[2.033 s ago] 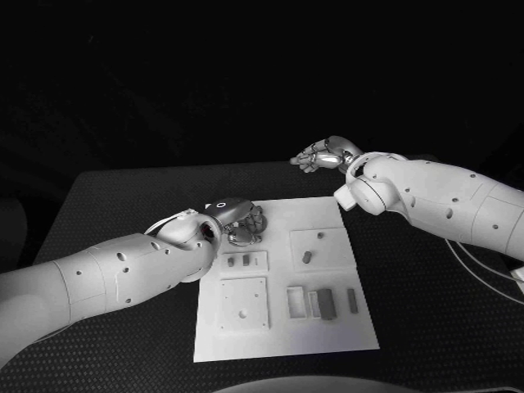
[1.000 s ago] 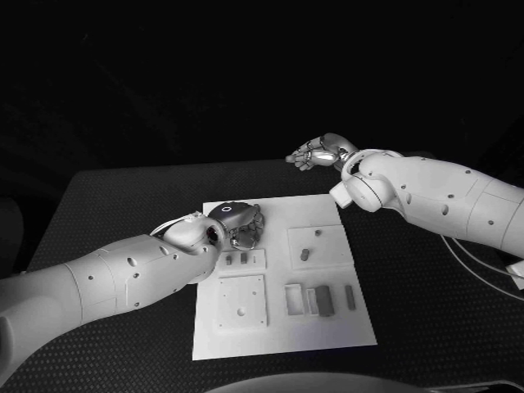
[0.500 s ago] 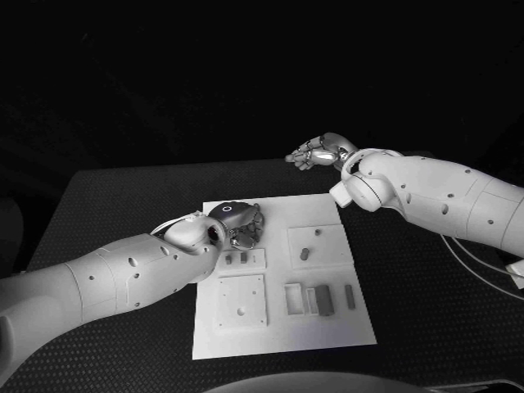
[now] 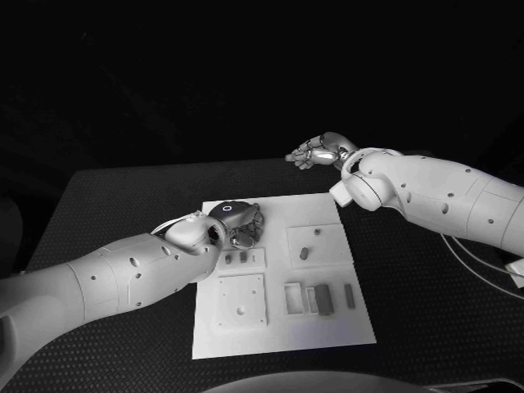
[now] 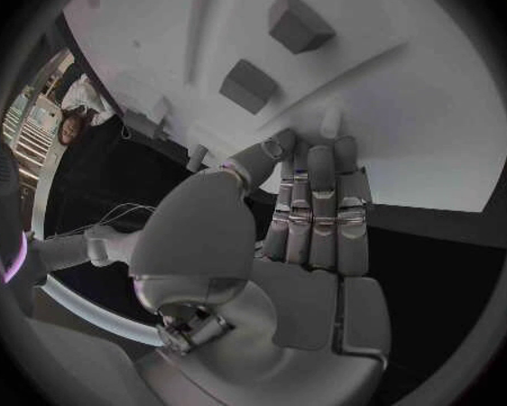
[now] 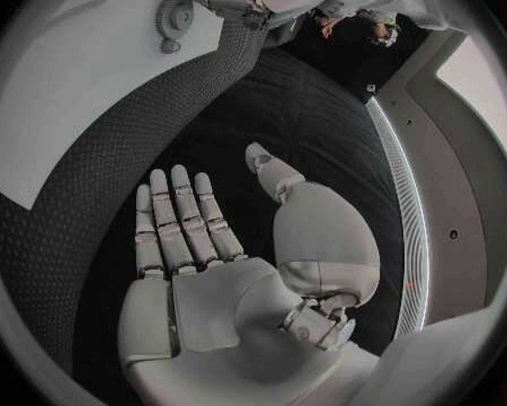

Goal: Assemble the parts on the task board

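Note:
The white task board lies mid-table with small grey parts on it. My left hand is at the board's far left corner. In the left wrist view its fingers are curled close together towards the thumb, tips at the board's edge, with a small part gripped. Two grey blocks stand just beyond the fingertips. My right hand hangs in the air past the board's far right corner. Its palm is flat with the fingers stretched out and empty.
On the board sit a square plate, a small frame, a dark block, a thin bar and a raised pad with two pegs. Black table surrounds the board. A cable trails at the right.
My left hand has edged slightly to the right and down over the two seconds. The right hand has stayed almost still in the air.

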Robot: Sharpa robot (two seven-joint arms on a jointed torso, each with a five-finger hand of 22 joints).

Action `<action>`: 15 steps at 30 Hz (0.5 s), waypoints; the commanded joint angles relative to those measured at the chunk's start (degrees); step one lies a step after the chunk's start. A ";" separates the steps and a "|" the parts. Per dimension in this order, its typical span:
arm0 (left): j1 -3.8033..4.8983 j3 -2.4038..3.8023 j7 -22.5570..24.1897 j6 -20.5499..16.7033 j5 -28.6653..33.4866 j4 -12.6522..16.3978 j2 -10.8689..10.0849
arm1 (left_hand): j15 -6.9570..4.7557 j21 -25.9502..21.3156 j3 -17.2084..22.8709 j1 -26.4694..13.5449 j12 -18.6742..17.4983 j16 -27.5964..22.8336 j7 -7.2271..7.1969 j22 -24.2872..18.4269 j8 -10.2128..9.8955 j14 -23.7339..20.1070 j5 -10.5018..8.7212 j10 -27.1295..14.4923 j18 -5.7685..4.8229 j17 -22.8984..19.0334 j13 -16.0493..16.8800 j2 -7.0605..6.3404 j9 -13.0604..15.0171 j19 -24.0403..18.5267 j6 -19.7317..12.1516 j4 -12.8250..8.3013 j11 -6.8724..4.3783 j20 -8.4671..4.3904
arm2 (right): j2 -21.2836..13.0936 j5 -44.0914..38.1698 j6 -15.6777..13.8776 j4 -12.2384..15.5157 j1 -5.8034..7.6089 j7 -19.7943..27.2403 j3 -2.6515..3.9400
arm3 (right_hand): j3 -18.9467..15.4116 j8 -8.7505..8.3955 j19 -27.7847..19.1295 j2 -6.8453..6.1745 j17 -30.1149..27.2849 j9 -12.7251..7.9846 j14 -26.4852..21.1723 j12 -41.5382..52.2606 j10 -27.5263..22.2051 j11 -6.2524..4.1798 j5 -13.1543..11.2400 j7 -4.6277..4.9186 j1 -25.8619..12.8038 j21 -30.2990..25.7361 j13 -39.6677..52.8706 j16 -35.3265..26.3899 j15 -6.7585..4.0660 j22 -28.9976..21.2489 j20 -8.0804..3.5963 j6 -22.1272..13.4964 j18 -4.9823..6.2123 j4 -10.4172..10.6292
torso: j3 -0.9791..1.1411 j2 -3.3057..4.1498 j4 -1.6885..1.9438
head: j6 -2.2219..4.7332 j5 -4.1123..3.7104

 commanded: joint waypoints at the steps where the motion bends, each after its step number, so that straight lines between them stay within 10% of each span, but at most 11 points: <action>1: -0.80 -0.51 0.45 1.14 0.74 0.26 -0.35 | -0.09 0.28 -0.11 -0.81 -0.13 0.18 -0.12 0.26 0.56 0.67 -0.13 0.82 0.84 0.26 0.18 0.66 0.24 0.58 0.83 0.33 -0.14 -0.22 | -0.01 -0.07 0.72 0.12 -0.02 0.71 0.01 | -0.04 0.22 0.34 -0.06 -0.05 -0.09 -0.12 -0.34 0.39 0.19 -0.02 2.62 -0.07 -0.39 0.07 -0.19 0.25 0.09 -0.07 -0.30 -0.59 0.28 | 0.00 -0.01 0.01 | 0.07 -0.09; 15: -0.78 0.09 2.00 -1.69 6.76 2.63 -2.60 | -0.62 0.32 -0.21 -2.30 -0.23 0.12 -0.60 0.81 0.94 1.67 -0.10 2.21 0.85 1.00 0.44 1.75 0.50 1.68 2.06 0.79 -0.65 -0.72 | -0.13 -0.07 0.66 0.09 -0.02 0.70 0.01 | -0.05 0.23 0.36 -0.06 -0.08 -0.10 -0.13 -0.39 0.41 0.19 -0.02 2.62 -0.06 -0.45 0.07 -0.18 0.25 0.13 -0.08 -0.31 -0.59 0.27 | -0.10 -0.06 0.18 | 0.41 -0.04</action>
